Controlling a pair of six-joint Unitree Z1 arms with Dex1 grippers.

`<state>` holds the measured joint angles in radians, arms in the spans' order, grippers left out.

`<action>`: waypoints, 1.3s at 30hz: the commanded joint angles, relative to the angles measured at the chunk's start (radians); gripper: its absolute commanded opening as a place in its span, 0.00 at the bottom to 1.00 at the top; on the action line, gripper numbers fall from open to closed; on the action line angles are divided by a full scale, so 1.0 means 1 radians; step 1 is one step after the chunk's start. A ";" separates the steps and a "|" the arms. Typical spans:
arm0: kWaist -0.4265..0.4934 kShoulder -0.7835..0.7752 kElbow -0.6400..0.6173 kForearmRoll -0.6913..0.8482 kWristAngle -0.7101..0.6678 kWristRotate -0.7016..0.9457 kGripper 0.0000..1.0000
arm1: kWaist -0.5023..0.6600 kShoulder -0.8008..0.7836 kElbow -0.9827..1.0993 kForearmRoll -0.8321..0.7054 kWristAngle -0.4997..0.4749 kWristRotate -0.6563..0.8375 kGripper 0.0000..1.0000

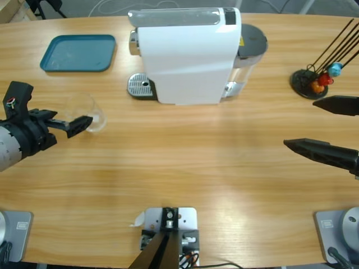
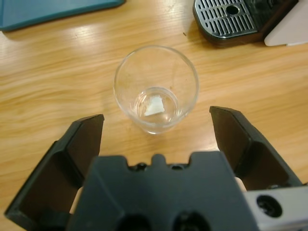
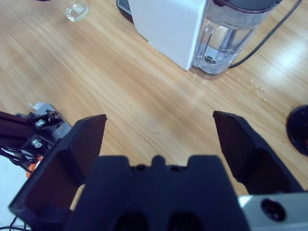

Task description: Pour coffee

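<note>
The glass tumbler point(image 2: 156, 89) stands upright on the worktop point(image 1: 185, 151) straight ahead of the left claw point(image 2: 156, 126), centred on the gap between its two black jaws but just beyond their tips, so nothing is gripped yet; the jaws are spread wide, wider than the glass, and hold nothing. Being round and upright, the glass offers no long axis to line up with, and I judge a short straight advance would bring the jaws to either side of its wall. In the high view one jaw tip looks to be at or overlapping the rim of the glass point(image 1: 90, 112), but touch cannot be confirmed there. The glass seems empty: only a pale glint shows at its base, and no dark coffee is to be made out in any view. Farther ahead and to the right of this claw lies the drip tray point(image 2: 231, 17) of the white coffee machine point(image 1: 188, 56), cut off at the picture's edge, with the teal tray point(image 2: 53, 9) ahead to the left. The right claw point(image 3: 159, 127) is well apart, also wide open and empty, pointing across bare worktop toward the machine's water tank point(image 3: 231, 36); the left arm is plainly the nearer
</note>
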<state>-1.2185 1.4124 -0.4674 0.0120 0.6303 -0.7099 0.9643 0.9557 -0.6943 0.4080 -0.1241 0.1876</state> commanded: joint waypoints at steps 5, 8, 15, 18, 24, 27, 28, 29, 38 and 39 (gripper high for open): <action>-0.006 0.148 0.044 -0.145 0.068 0.026 0.97 | 0.013 0.032 0.016 0.017 -0.014 0.012 1.00; -0.006 0.148 0.050 -0.153 0.090 0.025 0.97 | 0.013 0.029 0.018 0.019 -0.014 0.012 1.00; 0.008 0.210 0.077 -0.265 0.092 0.012 0.97 | 0.013 0.018 0.022 0.034 -0.011 0.013 1.00; 0.011 0.246 0.089 -0.315 0.106 0.003 0.97 | 0.013 0.009 0.025 0.042 -0.011 0.015 1.00; 0.038 0.252 0.094 -0.336 0.105 0.013 0.94 | 0.013 0.012 0.032 0.040 -0.012 0.015 1.00; 0.042 0.254 0.100 -0.336 0.102 0.017 0.86 | 0.013 0.012 0.035 0.037 -0.012 0.016 1.00; 0.042 0.257 0.101 -0.338 0.100 0.019 0.79 | 0.013 0.012 0.035 0.037 -0.012 0.016 1.00; 0.042 0.261 0.107 -0.350 0.098 0.024 0.69 | 0.013 0.012 0.035 0.037 -0.012 0.016 1.00; 0.048 0.260 0.154 -0.414 0.046 0.141 0.15 | 0.013 0.000 0.033 0.037 -0.012 0.018 1.00; 0.048 0.256 0.154 -0.414 0.042 0.163 0.01 | 0.013 -0.003 0.033 0.037 -0.012 0.019 1.00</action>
<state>-1.1821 1.6344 -0.3534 -0.3851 0.7124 -0.6147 0.9643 0.9716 -0.6952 0.4364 -0.1241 0.1947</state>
